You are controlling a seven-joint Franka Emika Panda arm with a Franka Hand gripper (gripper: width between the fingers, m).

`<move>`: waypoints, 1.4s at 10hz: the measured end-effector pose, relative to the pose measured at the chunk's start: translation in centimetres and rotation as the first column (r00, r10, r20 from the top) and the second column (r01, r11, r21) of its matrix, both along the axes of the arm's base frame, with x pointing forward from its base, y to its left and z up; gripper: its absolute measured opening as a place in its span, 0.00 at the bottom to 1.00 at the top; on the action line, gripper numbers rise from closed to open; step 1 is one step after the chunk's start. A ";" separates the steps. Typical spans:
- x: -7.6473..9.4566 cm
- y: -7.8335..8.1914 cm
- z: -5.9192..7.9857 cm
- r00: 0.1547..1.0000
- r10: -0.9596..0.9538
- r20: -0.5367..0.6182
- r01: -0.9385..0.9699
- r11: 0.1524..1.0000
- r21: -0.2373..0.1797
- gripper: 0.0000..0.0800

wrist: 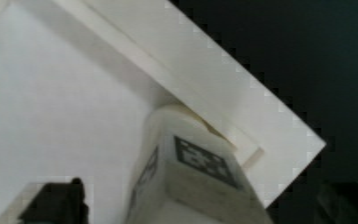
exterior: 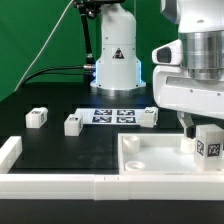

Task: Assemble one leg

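One leg (exterior: 208,141), a small white block with a square marker tag, stands on the large white tray-like piece (exterior: 150,160) near its corner at the exterior view's right. My gripper (exterior: 199,131) is lowered around it. In the wrist view the leg (wrist: 197,160) lies between my two dark fingers (wrist: 53,203), with a gap on each side, over the tray's corner (wrist: 247,110). My gripper (wrist: 194,214) is open and straddles the leg. Three more legs (exterior: 37,118) (exterior: 73,123) (exterior: 148,117) lie loose on the black table.
The marker board (exterior: 112,116) lies flat mid-table in front of the robot base (exterior: 116,60). A white rail (exterior: 60,184) runs along the front edge, with an end piece (exterior: 10,150) at the exterior view's left.
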State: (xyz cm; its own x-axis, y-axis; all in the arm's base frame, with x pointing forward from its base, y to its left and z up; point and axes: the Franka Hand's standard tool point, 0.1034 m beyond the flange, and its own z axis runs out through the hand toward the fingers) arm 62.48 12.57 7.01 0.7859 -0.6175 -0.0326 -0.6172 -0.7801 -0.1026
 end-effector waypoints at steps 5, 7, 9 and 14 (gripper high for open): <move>0.4 -0.5 0.1 0.815 0.578 0.036 -0.576 0.815 -0.060 0.81; 0.5 -0.6 0.1 0.783 0.621 0.038 -0.618 0.783 -0.067 0.81; 0.5 -0.6 0.1 0.783 0.621 0.038 -0.618 0.783 -0.067 0.49; 0.5 -0.7 0.1 0.809 0.586 0.037 -0.583 0.810 -0.064 0.36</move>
